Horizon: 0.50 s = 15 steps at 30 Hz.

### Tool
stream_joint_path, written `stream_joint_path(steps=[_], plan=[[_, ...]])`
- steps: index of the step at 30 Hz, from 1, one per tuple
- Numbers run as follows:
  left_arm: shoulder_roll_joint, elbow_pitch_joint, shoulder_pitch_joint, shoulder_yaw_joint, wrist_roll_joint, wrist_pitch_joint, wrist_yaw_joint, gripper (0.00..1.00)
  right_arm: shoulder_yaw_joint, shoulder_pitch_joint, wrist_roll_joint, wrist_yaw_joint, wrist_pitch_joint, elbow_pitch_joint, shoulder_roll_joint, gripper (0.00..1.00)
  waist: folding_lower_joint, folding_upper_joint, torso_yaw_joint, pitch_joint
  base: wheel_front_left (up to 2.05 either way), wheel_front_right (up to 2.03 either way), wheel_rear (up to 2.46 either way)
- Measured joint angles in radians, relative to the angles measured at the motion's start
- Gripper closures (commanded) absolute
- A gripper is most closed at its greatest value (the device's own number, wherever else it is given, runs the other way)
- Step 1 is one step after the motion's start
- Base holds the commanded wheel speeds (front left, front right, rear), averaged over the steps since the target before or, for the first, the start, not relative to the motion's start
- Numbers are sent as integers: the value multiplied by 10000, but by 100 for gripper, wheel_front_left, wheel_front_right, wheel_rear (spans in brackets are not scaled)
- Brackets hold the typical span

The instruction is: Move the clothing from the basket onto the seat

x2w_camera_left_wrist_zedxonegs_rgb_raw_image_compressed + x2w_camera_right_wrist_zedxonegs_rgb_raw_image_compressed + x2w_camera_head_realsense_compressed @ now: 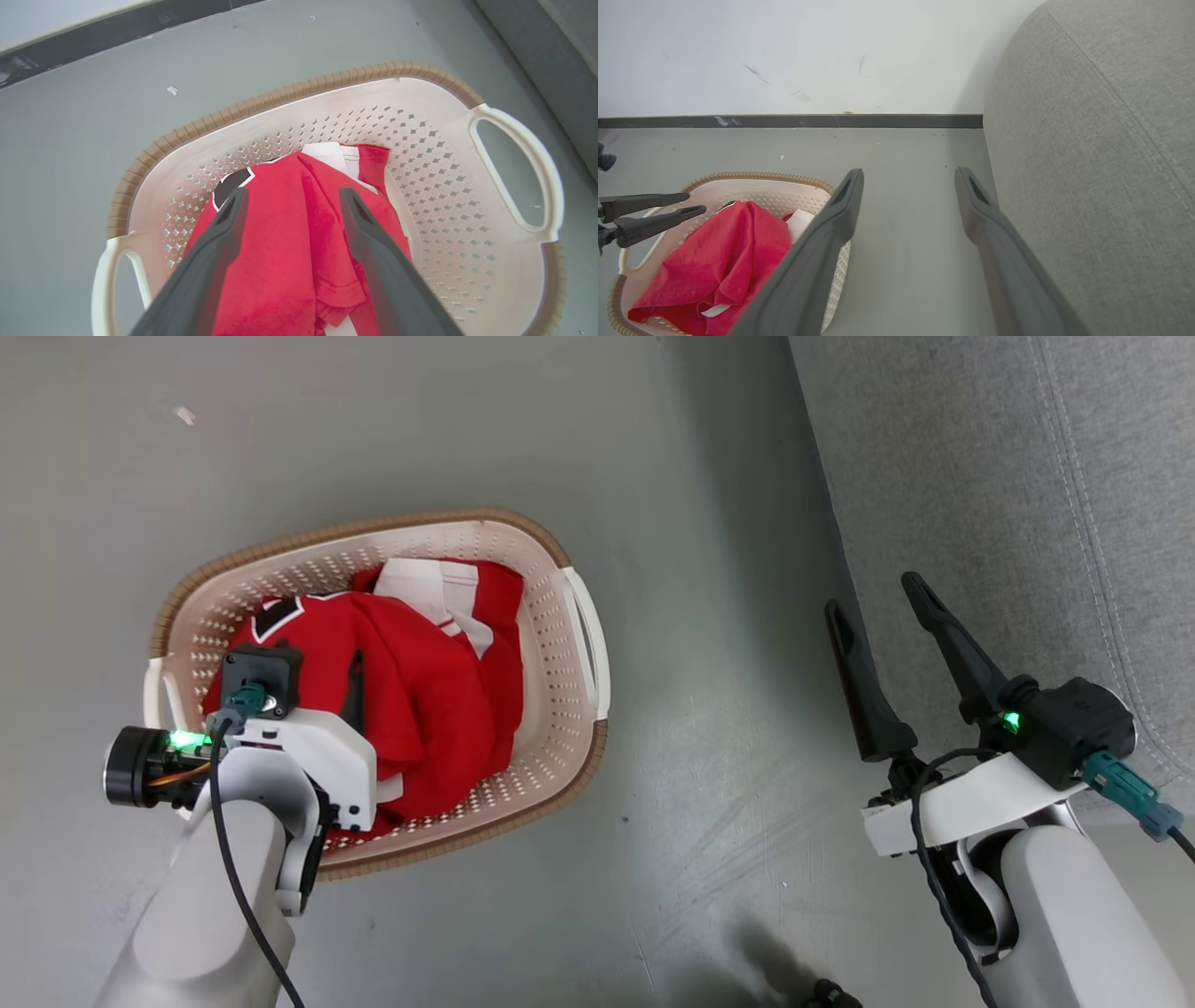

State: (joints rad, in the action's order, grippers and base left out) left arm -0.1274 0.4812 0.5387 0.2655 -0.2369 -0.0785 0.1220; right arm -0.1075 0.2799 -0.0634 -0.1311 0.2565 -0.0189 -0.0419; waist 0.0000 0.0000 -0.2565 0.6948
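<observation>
Two arms frame the head view. The right end effector (873, 595) stands released and empty over the floor (700, 803), its tapered matte fingers spread, just beside the seat (1008, 476), whose coarse grey weave carries a doubled stitched seam. The left arm's white wrist housing (317, 756) hangs over the basket (546, 644), an oval cream plastic tub with diamond-perforated walls, a brown ribbed rim and a white loop handle (599, 658) at each side. The clothing (429, 700) lies heaped inside it: soft, crumpled bright red fabric with a white stripe and a dark, white-edged patch. The floor is smooth grey with faint scuffs.

In the left wrist view the left end effector (289, 198) is released, its fingers parted over the red heap; whether the tips touch the cloth I cannot tell.

In the right wrist view the seat shows a rounded, bulging edge. A plain white wall (784, 46) with a few marks meets the floor at a dark skirting (901, 121). The basket stands on the floor, apart from the seat, the clothing inside it.
</observation>
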Motion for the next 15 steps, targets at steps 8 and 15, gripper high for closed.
stream_joint_path(steps=[8, 15], plan=[[-211, 278, 502, -134, 31, -40, 94, 0, -174, 178, -113, 0, 0, 265, 0, 0, 0, 0, -250, 647, 0, 0, 0], [-359, 460, 934, -232, 115, -84, 163, 0, -384, 390, -282, 0, 0, 403, 0, 0, 0, 0, -453, 1182, 0, 0, 0]])
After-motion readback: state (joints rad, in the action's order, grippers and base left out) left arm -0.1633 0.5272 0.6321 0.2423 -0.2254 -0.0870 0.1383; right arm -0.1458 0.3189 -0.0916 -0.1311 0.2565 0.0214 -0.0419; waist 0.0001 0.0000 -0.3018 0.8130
